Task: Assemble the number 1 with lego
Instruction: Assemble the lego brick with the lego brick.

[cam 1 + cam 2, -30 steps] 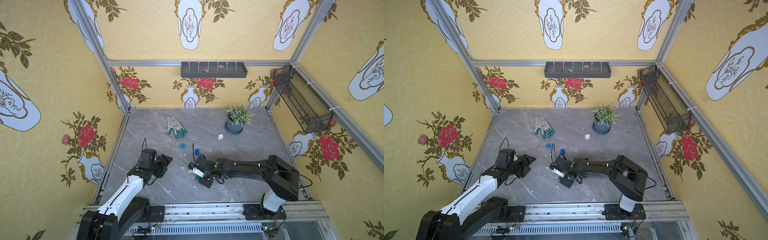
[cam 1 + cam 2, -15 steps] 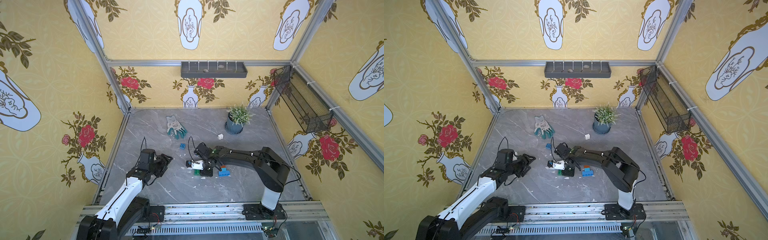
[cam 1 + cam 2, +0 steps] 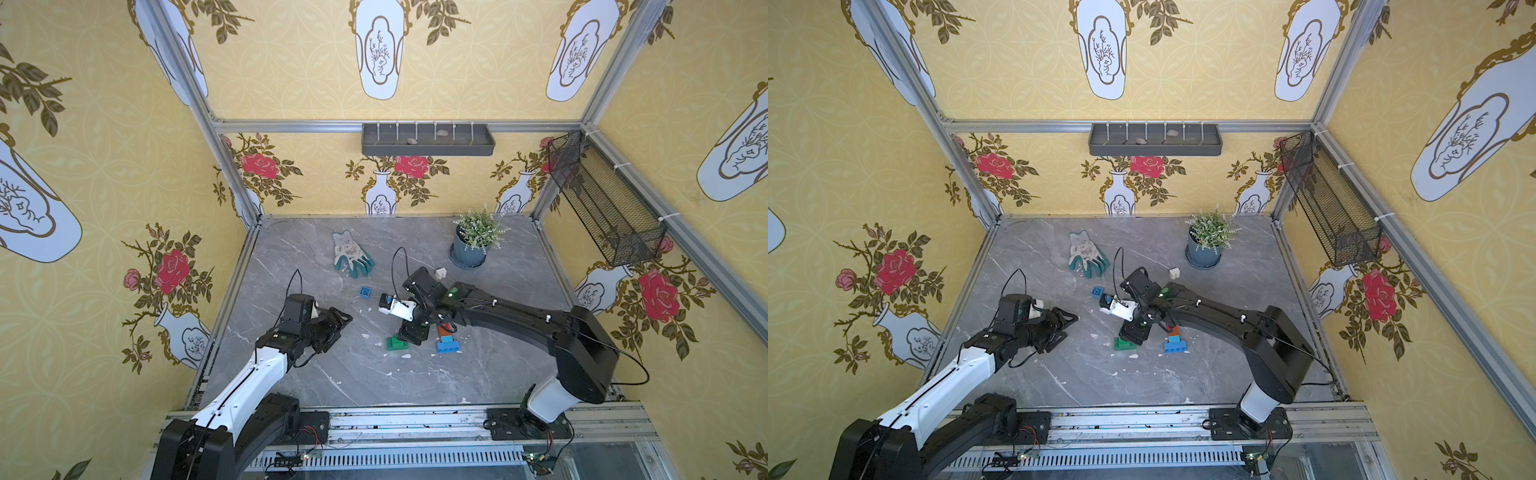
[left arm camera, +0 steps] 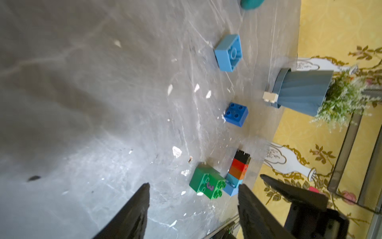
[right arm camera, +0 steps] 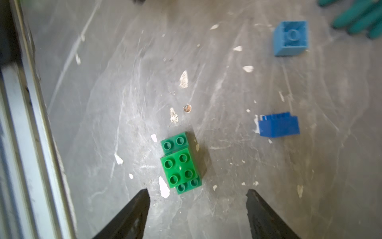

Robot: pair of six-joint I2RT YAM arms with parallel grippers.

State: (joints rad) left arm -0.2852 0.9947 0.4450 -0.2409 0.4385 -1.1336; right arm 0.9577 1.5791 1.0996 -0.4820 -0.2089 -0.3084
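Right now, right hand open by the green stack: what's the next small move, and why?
Probably lift the right hand straight up a little. Its jaws stand open and empty, and the green stack rests on the table just ahead of it; rising first should avoid knocking it before it heads for the loose dark blue brick.

Robot laboratory test cell. An aluminium frame (image 3: 291, 124) carries printed wallpaper panels (image 3: 291, 62) around a grey marble-patterned tabletop (image 3: 374, 386). A left arm (image 3: 245, 386) and a right arm (image 3: 519, 322) stand on a slotted rail (image 3: 415, 422) at its front edge. Staged props: lego (image 3: 448, 345), work glove (image 3: 351, 259), potted plant (image 3: 473, 245), wall tray (image 3: 428, 143), mesh basket (image 3: 602, 203).
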